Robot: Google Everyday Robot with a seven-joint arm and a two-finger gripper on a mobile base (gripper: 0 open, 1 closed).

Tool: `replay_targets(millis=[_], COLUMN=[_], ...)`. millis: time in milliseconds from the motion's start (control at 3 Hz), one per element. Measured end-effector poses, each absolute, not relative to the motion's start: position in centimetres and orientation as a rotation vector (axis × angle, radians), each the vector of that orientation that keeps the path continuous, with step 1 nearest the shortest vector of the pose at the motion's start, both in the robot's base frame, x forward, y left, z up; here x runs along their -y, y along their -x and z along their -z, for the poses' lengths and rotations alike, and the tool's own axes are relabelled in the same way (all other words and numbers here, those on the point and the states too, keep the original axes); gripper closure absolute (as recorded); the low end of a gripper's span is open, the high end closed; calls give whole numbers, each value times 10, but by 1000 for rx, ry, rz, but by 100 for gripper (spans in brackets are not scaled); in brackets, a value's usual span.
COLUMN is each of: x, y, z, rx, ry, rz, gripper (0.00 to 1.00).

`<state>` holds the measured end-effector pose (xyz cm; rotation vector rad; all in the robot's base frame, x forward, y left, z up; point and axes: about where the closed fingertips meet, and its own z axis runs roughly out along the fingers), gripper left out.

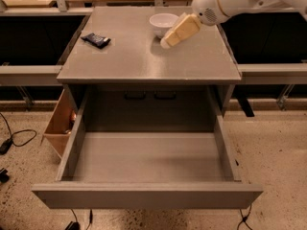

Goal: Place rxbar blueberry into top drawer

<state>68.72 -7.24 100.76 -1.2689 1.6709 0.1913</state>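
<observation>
One gap mattered: rxbar blueberry [96,40] lay well left of my claw [169,40] on the desk [144,63], long axis slanting down-right in view; claw's open-or-closed state I couldn't tell.

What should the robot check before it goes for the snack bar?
1. Top drawer open: ok. It is pulled far out in front of the cabinet.
2. Rxbar blueberry in sight: ok. It lies flat on the cabinet top, near the left rear.
3. Bar in the gripper: not ok. The gripper is over the cabinet top next to the white bowl, well right of the bar.
4. Way from gripper to bar free: ok. Only bare cabinet top lies between them.
5. Bowl out of the way: ok, probably. It sits behind the gripper, not toward the bar.
</observation>
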Motion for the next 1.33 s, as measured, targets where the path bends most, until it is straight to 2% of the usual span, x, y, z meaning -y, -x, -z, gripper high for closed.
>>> replay_targets(millis=[667, 1000, 1333], x=[-10, -50, -64], y=[-773, -801, -803], z=[-996, -986, -984], rx=[-1528, -1536, -1549], ry=[1261, 1235, 1226], rz=[-353, -389, -415], gripper=[0, 0, 0])
